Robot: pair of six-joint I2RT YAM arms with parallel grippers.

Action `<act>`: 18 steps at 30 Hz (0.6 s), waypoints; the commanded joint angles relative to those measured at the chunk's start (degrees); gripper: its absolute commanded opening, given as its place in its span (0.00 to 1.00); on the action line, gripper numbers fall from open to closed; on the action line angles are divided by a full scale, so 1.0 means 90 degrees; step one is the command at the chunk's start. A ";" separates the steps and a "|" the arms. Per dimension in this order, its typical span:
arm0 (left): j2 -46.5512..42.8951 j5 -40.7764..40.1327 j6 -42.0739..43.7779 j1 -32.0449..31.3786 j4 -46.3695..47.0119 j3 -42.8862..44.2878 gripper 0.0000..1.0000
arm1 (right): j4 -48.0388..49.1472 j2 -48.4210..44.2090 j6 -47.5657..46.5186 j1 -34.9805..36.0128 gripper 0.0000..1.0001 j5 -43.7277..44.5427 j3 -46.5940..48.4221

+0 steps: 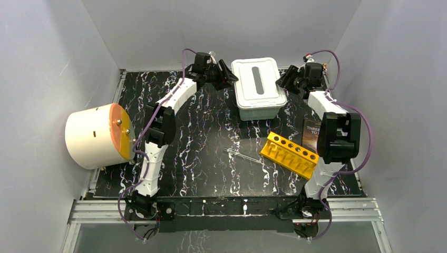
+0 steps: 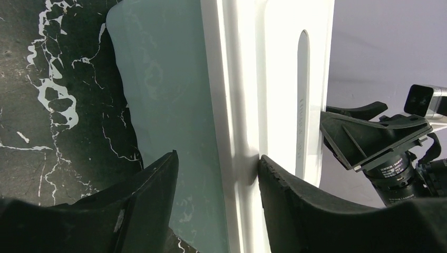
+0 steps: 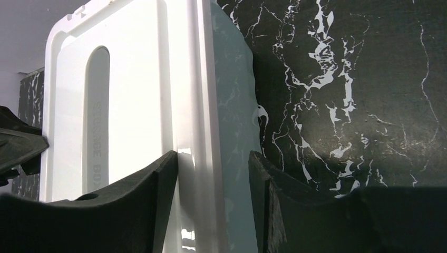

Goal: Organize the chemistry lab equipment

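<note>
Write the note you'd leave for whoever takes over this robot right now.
Left gripper: open, jaws astride the left rim of the white box.
Right gripper: jaws astride its right rim; grip unclear.
Box is lidded, contents hidden.
Yellow rack and glass rod lie loose nearer the arms' bases.
Done: nothing I can confirm.
To do: put away rack and rod.

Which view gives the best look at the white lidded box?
The top external view: the whole white lidded box shows there, lid on. The left wrist view shows only one side of its lid and wall; the right wrist view shows the opposite side.
</note>
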 commanded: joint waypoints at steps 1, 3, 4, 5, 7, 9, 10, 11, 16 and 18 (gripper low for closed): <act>0.0179 -0.0410 0.0365 0.0079 -0.1015 0.0001 0.53 | -0.0402 0.0230 0.0049 0.0474 0.58 -0.0403 -0.0065; 0.0114 -0.0522 0.0435 0.0136 -0.1160 -0.0019 0.52 | -0.0400 0.0220 0.0153 0.0662 0.56 -0.0390 -0.0101; 0.0076 -0.0568 0.0478 0.0177 -0.1214 -0.0050 0.52 | -0.0312 0.0218 0.0212 0.0771 0.56 -0.0382 -0.0124; 0.0023 -0.0612 0.0518 0.0219 -0.1247 -0.0099 0.52 | -0.0223 0.0221 0.0295 0.0866 0.55 -0.0340 -0.0144; -0.0085 -0.0701 0.0622 0.0323 -0.1319 -0.0191 0.52 | -0.0134 0.0248 0.0485 0.1043 0.50 -0.0226 -0.0158; -0.0216 -0.0760 0.0720 0.0429 -0.1359 -0.0318 0.52 | -0.0096 0.0337 0.0702 0.1185 0.45 -0.0135 -0.0074; -0.0253 -0.0766 0.0778 0.0487 -0.1366 -0.0354 0.52 | -0.0124 0.0395 0.0800 0.1248 0.43 -0.0064 -0.0010; -0.0288 -0.0766 0.0836 0.0547 -0.1391 -0.0370 0.52 | -0.0126 0.0465 0.0880 0.1342 0.41 -0.0013 0.0060; -0.0346 -0.0596 0.1039 0.0736 -0.1478 -0.0420 0.54 | -0.0169 0.0751 0.0984 0.1603 0.41 0.0229 0.0432; -0.0369 -0.0589 0.1144 0.0758 -0.1558 -0.0398 0.55 | -0.0243 0.0787 0.1029 0.1618 0.44 0.0363 0.0522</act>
